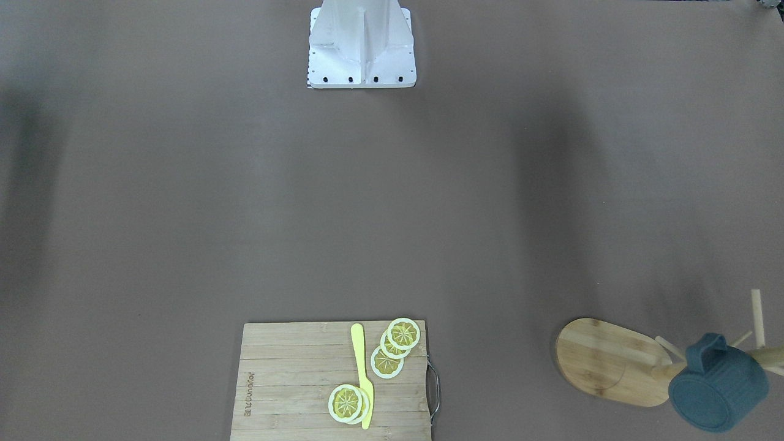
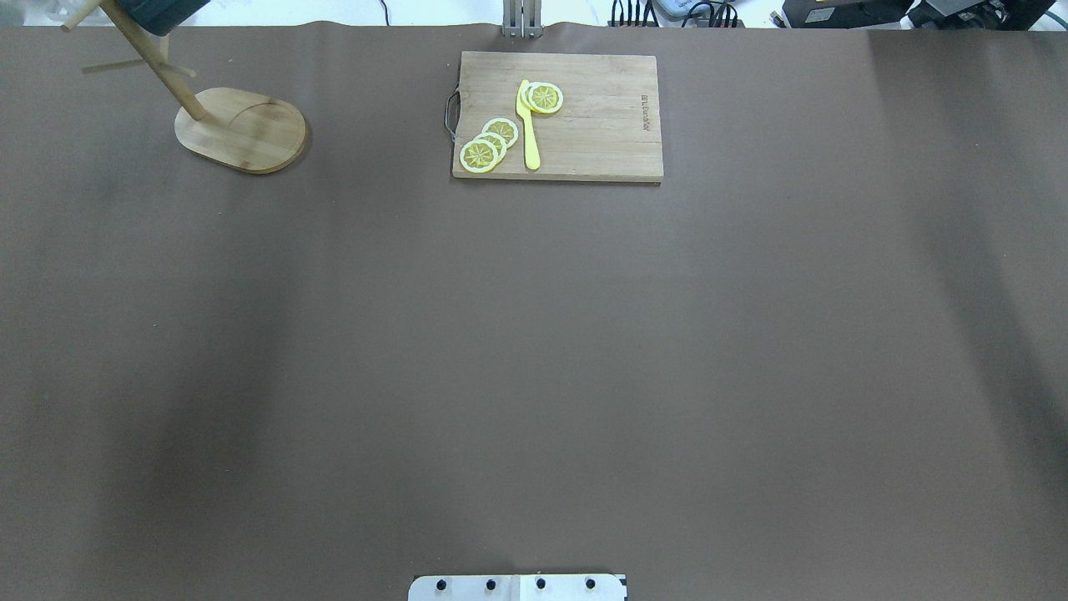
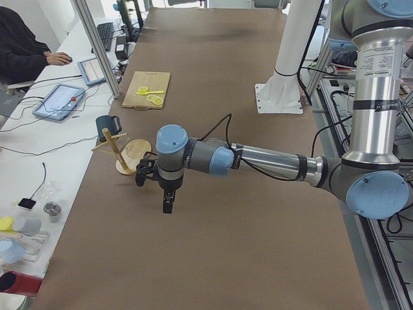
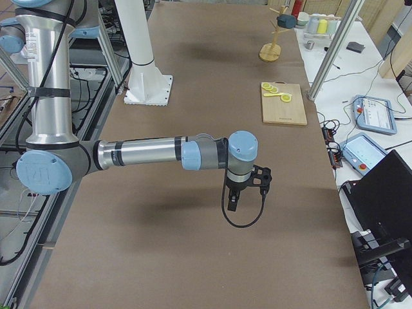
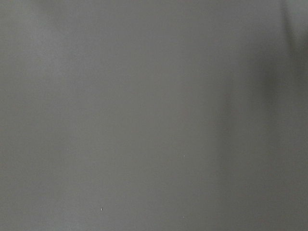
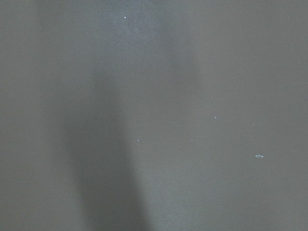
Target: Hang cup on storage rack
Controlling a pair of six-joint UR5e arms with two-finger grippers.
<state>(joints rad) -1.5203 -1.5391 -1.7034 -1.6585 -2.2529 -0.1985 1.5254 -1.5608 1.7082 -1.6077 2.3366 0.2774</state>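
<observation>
Left hand nearer storage rack, opening cannot be told | cup hangs on a peg, well apart from hand.

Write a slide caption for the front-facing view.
Dark blue-grey mug hangs on light wooden mug tree; lemon slices, yellow knife on wooden board.

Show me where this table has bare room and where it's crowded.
Bare: the wide table between the robot base and the cutting board, and the strip between board and storage rack. Crowded: the board's handle half, with lemon slices and a yellow knife, and the rack's corner, where the cup hangs.
</observation>
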